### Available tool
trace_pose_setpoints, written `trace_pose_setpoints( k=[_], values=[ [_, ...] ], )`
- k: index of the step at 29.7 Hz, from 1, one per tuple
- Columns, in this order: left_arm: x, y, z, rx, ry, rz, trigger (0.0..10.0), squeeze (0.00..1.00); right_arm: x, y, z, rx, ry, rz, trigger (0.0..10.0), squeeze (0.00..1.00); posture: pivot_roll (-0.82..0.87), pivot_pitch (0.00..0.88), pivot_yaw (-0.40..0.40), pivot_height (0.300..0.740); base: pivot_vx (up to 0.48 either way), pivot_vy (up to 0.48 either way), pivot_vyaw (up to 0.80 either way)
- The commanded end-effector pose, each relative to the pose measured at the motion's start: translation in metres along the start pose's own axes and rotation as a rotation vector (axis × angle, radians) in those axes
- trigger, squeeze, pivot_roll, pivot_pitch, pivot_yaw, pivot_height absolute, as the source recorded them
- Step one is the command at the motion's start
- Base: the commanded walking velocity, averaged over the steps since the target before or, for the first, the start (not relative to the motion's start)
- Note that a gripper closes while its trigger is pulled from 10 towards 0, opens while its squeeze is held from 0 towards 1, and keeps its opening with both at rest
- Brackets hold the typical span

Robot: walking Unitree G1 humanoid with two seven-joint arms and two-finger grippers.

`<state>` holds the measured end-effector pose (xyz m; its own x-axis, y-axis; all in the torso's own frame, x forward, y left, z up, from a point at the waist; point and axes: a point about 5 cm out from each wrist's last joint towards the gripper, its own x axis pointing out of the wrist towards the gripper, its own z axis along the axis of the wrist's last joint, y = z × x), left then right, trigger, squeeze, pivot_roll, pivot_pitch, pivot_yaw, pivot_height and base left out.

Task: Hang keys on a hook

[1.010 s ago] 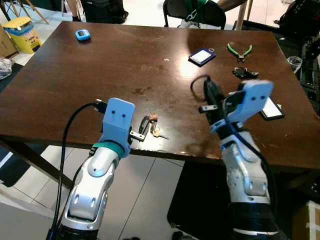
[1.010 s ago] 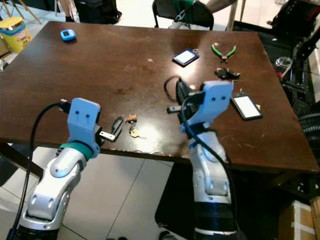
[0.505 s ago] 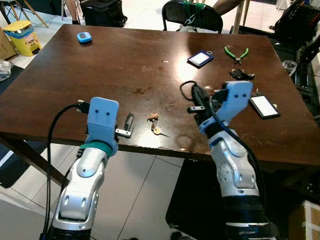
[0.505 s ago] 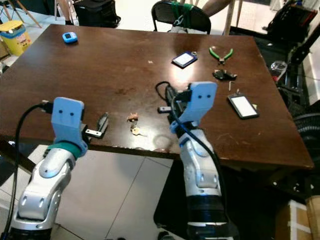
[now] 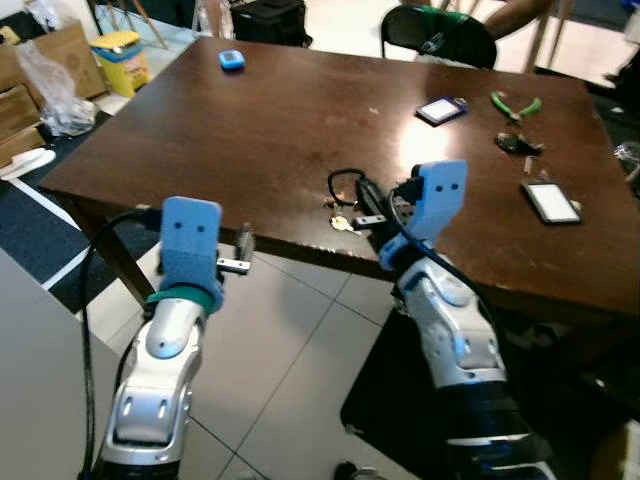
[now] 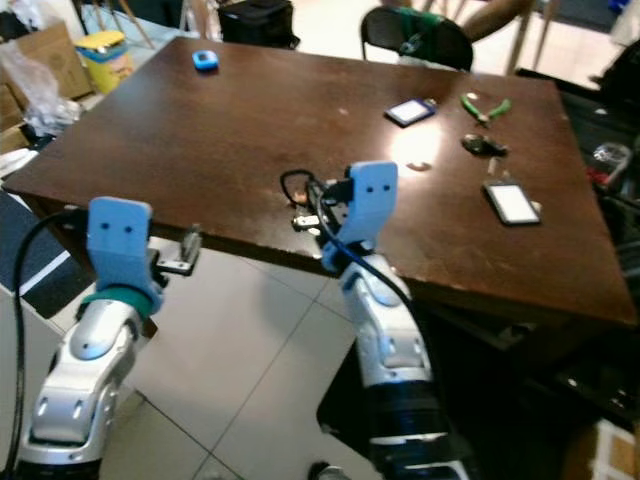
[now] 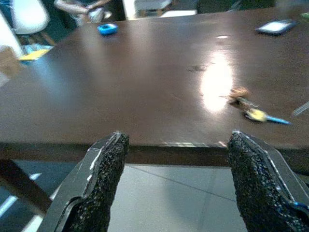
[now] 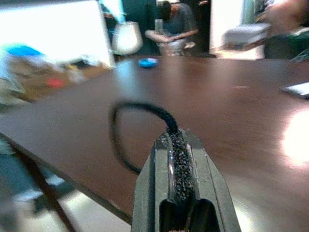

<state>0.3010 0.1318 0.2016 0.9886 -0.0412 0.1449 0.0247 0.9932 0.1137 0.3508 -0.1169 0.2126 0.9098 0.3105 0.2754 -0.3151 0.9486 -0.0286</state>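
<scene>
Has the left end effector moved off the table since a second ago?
Yes. The left end effector now hangs off the table edge, left of the keys.

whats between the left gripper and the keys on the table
In the left wrist view, bare dark table and its near edge lie between the open left gripper and the keys.

A dark wooden table (image 5: 250, 130) bears keys (image 5: 338, 221), green pliers (image 5: 514, 103), two cards and a blue gadget (image 5: 231, 60).

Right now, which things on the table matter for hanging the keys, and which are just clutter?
Job: keys; black cord loop, pinched in the right gripper; left gripper, open.
Lying about: green pliers; blue card holder; small blue gadget; white-faced slab.
</scene>
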Motion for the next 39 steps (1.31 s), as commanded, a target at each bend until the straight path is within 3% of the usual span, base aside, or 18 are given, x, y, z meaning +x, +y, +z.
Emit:
trace_pose_setpoints(
  k=[1,8,17,29,39],
  values=[
    [-0.001,0.003,-0.008,0.007,0.028,0.016,10.0,0.00,-0.001,0.007,-0.011,-0.060,0.041,0.022,10.0,0.00,-0.06,0.067,0.037,0.740,-0.416,0.000,0.00],
    [0.003,-0.005,-0.007,-0.016,0.017,0.007,10.0,0.00,-0.002,0.001,-0.008,-0.096,0.040,0.044,10.0,0.00,-0.07,0.064,0.021,0.740,-0.418,0.000,0.00],
    [0.004,-0.005,-0.007,-0.015,0.012,0.003,10.0,0.00,0.001,0.006,-0.004,-0.122,0.014,0.083,10.0,0.00,-0.07,0.060,0.011,0.740,-0.332,0.000,0.00],
    [0.006,-0.013,0.004,-0.009,0.009,-0.048,10.0,0.00,0.010,0.015,0.027,-0.120,-0.117,0.108,10.0,0.00,-0.07,0.056,0.021,0.740,0.000,0.000,0.77],
    [0.007,-0.014,0.019,0.022,-0.100,-0.050,10.0,0.00,0.012,0.017,0.038,-0.108,-0.166,0.113,10.0,0.00,-0.07,0.055,0.026,0.740,0.000,0.000,0.77]
  ],
)
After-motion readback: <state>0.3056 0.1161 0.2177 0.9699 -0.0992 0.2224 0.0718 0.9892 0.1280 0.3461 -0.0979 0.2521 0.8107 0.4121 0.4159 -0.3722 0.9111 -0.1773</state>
